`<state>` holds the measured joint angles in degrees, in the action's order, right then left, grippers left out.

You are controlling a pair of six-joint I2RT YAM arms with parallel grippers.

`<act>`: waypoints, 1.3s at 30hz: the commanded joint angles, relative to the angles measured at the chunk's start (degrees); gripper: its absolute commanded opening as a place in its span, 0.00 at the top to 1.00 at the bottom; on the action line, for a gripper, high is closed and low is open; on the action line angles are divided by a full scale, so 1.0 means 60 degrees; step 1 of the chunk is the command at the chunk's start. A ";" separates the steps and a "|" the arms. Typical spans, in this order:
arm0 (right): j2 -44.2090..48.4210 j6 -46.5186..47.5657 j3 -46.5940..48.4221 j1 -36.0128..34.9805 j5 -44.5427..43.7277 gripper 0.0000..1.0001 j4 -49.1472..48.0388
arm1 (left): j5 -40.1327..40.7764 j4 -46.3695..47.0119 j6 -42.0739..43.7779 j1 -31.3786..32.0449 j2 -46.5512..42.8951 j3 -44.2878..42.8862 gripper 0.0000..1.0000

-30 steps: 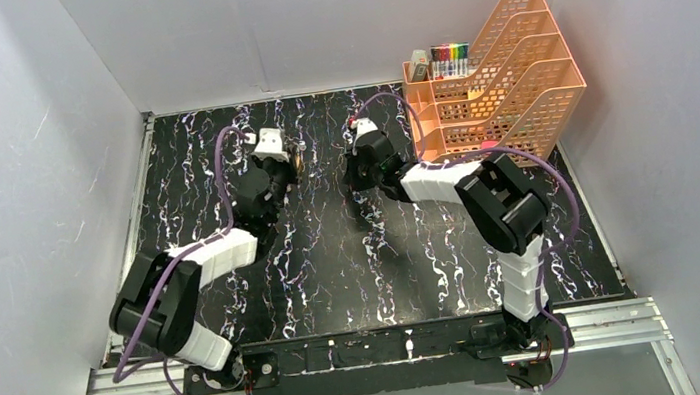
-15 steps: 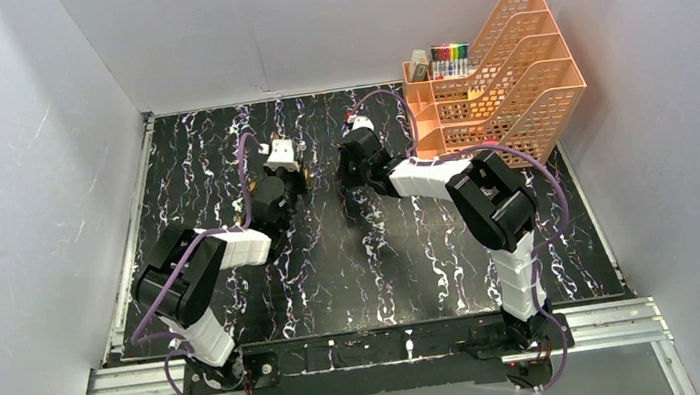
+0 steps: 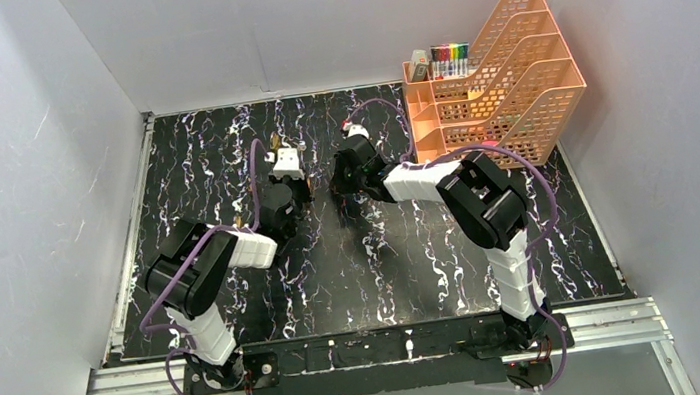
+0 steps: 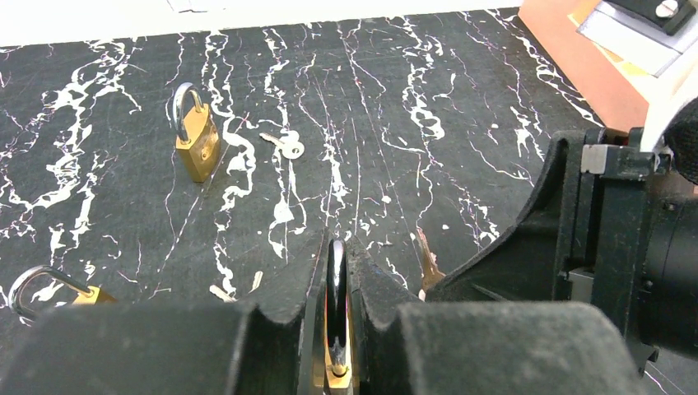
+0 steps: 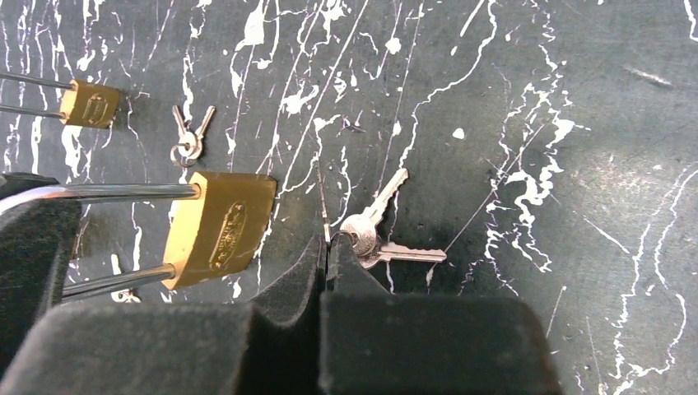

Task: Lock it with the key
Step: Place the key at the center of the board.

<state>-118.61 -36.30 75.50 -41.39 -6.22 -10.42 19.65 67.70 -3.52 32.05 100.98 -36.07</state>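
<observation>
Left wrist view: the left gripper is pressed onto the shackle of a brass padlock, seen edge-on. A spare lock lies beyond the padlock. Right wrist view: the right gripper is pinched together on what looks like the ring of two keys, which hang just right of the padlock's body, not touching it. The keyhole is not visible. I judge one key must be squared to the body's end face before pushing, since a dangling key will swing. Top view: both grippers meet at the padlock over a black, white-veined table. An orange rack stands well right of the padlock, and plain white walls close in three sides.
</observation>
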 commanded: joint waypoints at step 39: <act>0.7647 0.4466 -0.2963 0.1097 -0.2730 0.01 0.0713 | -0.4239 -0.7282 -0.0860 -0.3244 -0.4658 -0.3822 0.02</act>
<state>-81.66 -16.62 62.12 -37.22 -14.43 -9.30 5.46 40.99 -3.77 16.08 79.83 -54.68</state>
